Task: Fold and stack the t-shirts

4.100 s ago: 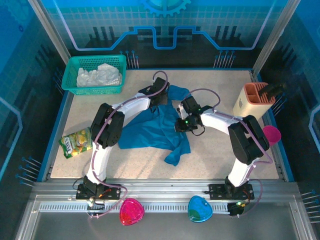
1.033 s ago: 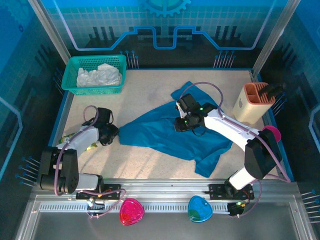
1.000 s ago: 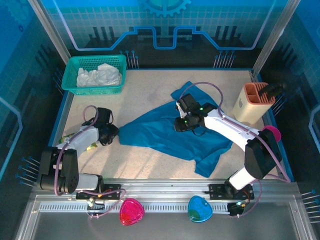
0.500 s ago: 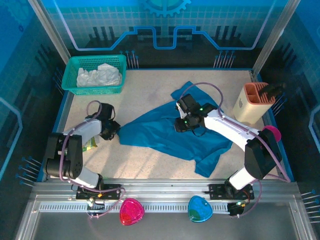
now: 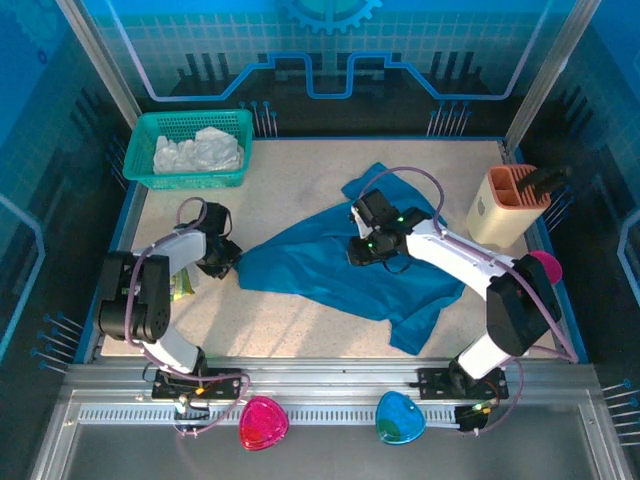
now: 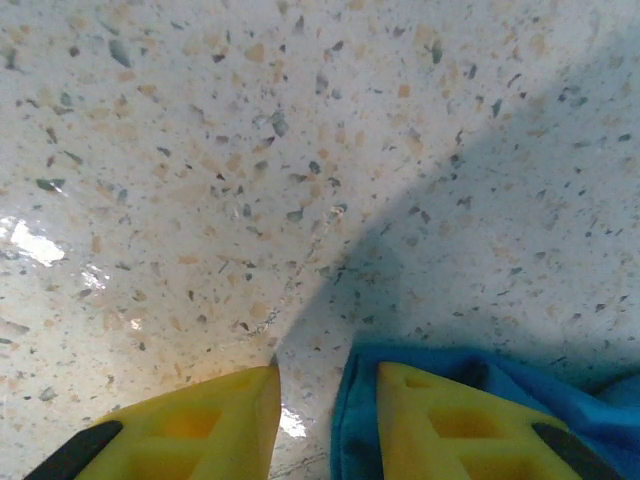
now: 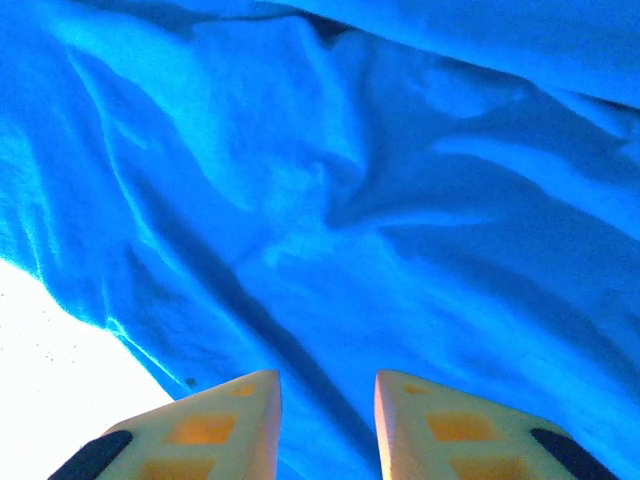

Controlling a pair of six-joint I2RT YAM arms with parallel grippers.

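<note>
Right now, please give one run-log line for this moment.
left gripper: jaws apart at teal t-shirt edge | right gripper: jaws apart over its middle | white t-shirt: in green basket | folded: none

A speckled table (image 6: pixel 250 150) is seen, its right part shaded. At the bottom edge, the left gripper's (image 6: pixel 325 385) yellow fingers (image 6: pixel 200 420) are held apart, with bare table between them. The right finger is bordered by a blue shirt (image 6: pixel 560 385) edge.

Speckled beige tabletop (image 5: pixel 300 330) inside a blue-lit, panel-walled enclosure (image 5: pixel 330 40).
</note>
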